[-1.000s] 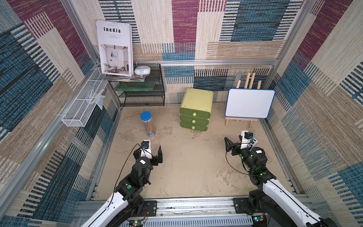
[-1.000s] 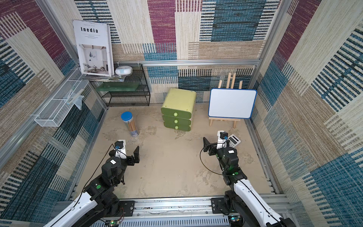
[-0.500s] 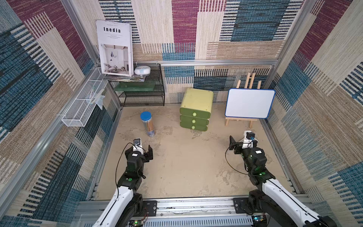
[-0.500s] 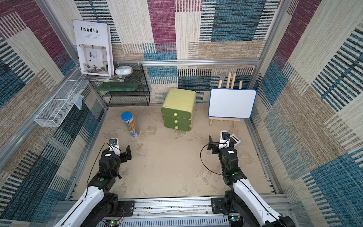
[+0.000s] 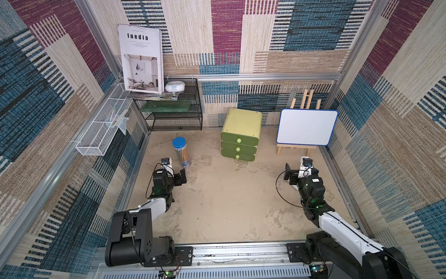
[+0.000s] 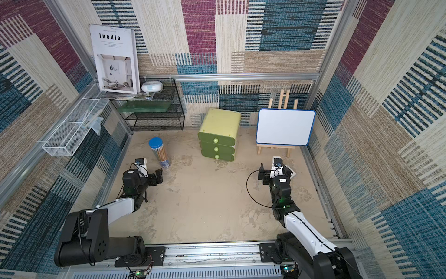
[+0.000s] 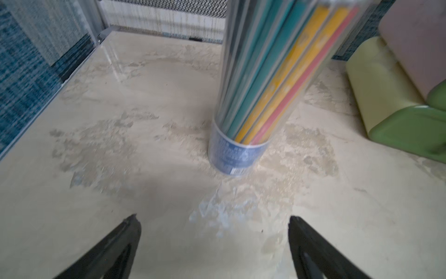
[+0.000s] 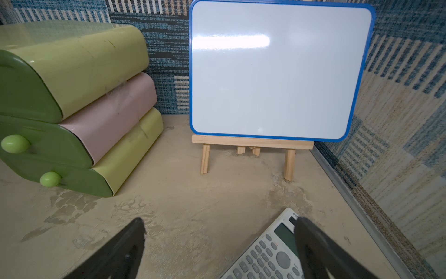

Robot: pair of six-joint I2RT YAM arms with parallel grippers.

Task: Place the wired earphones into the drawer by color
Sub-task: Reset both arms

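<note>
Well beyond left hand (image 7: 213,218) and right hand (image 8: 219,221), green drawer (image 5: 239,140)

A clear tube of pencils (image 5: 182,154) is stood upright on the sandy floor (image 5: 229,207). A whiteboard (image 5: 306,126) is propped on a wooden easel (image 5: 296,146), with a calculator (image 8: 265,251) laid nearby. A magazine (image 5: 141,60) is stood atop a black wire shelf (image 5: 176,120).
</note>
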